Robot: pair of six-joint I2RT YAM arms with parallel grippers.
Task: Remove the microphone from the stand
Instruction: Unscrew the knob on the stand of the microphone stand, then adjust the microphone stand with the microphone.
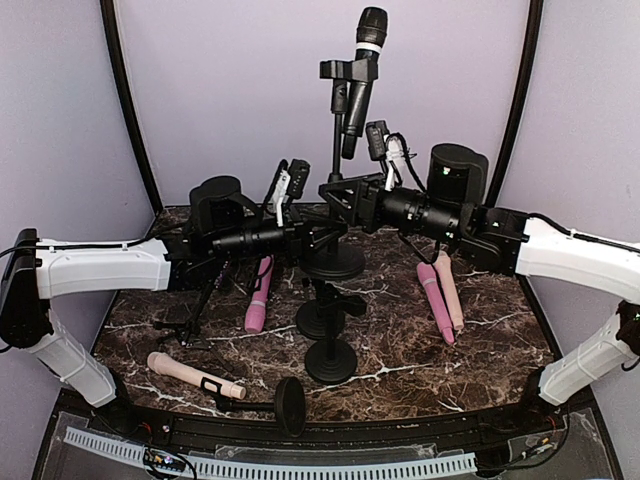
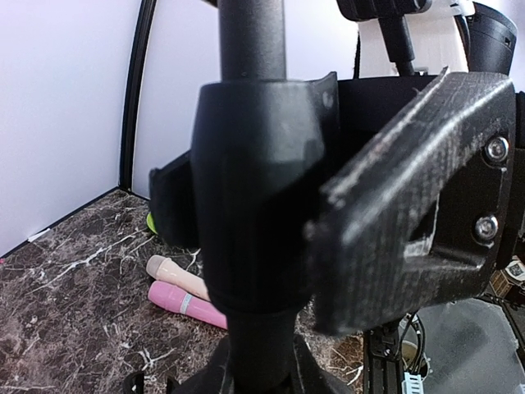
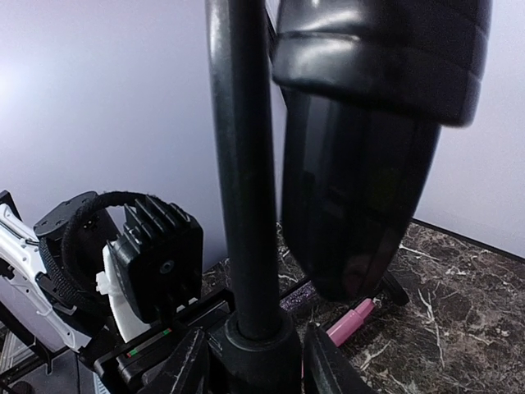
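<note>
A black microphone (image 1: 362, 75) with a silver band sits tilted in the clip at the top of the black stand (image 1: 338, 150). Its lower body (image 3: 361, 164) hangs beside the pole (image 3: 244, 164) in the right wrist view. My left gripper (image 1: 318, 238) is shut on the stand's lower part, just above the round base (image 1: 335, 262). In the left wrist view the thick collar (image 2: 258, 189) fills the middle, above that gripper (image 2: 262, 369). My right gripper (image 1: 336, 196) is part open around the stand a little higher. In its own view the right gripper (image 3: 258, 365) has its fingers on both sides of the collar (image 3: 258, 345).
Pink microphones (image 1: 258, 295) (image 1: 434, 300) and a beige one (image 1: 450, 290) lie on the marble table (image 1: 500, 340). Another beige microphone (image 1: 195, 375) lies front left. Two small round-based stands (image 1: 330, 360) stand in front of the main stand. One more stand (image 1: 285, 405) lies at the near edge.
</note>
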